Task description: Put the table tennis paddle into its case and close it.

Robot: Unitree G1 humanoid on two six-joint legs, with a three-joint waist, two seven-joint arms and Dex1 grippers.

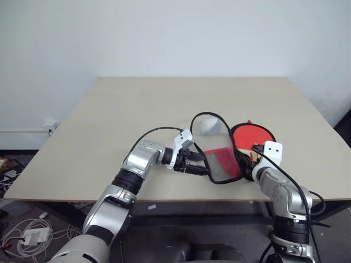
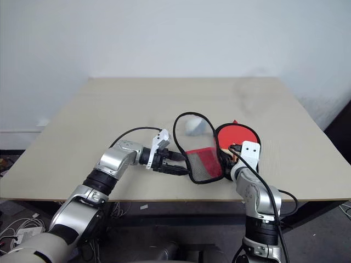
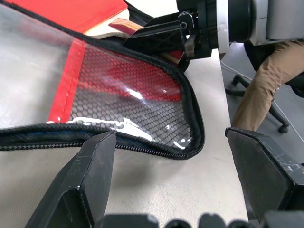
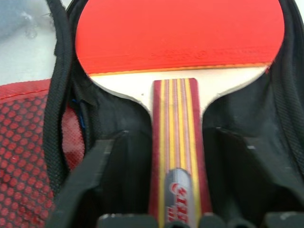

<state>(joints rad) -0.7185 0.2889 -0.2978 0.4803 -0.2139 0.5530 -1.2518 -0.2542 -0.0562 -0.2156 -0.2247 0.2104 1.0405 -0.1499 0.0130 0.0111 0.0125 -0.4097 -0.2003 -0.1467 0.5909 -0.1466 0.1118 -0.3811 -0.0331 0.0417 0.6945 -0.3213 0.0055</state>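
hidden: paddle [image 4: 178,42] handle end behind right tool [image 4: 178,190] | cut off: case [image 3: 142,95] by frame edge

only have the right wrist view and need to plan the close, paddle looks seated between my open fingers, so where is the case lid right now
Observer: The case lid is folded open to the left of the paddle, not over it.
Operator: is the left gripper on it
Observer: The left gripper is open right at the lid's near zip edge, not closed on it.
Operator: anything in the way of folding it over
Observer: A small grey-white object shows through the lid's clear window at the far end; I cannot tell whether it lies under the lid or in its pocket.
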